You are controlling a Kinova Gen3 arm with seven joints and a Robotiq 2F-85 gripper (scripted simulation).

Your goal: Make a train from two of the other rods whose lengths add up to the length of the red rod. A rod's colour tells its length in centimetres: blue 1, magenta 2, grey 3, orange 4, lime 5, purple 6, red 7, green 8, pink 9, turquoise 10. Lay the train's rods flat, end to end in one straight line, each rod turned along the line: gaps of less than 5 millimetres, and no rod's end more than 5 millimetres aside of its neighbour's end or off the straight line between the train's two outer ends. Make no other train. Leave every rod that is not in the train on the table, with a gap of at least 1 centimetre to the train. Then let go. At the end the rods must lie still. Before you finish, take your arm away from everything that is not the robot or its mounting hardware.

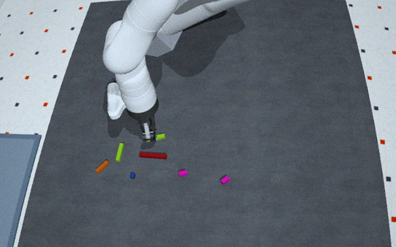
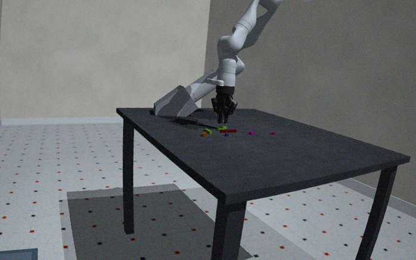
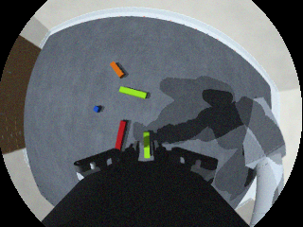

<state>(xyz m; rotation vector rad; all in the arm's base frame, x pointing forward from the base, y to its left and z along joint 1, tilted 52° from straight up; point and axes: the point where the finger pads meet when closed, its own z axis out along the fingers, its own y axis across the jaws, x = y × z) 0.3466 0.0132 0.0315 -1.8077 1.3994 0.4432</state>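
My gripper is open with a narrow gap, empty, just above one lime rod; the fingers partly hide it in the top view. A second lime rod lies apart. The red rod lies close to the first lime rod. Two magenta rods lie apart; the wrist view does not show them. An orange rod and a blue rod lie separately.
The dark table bears all the rods. The arm's base stands behind the gripper. The second lime rod and the orange rod are on the left in the top view; the magenta rods are to the right.
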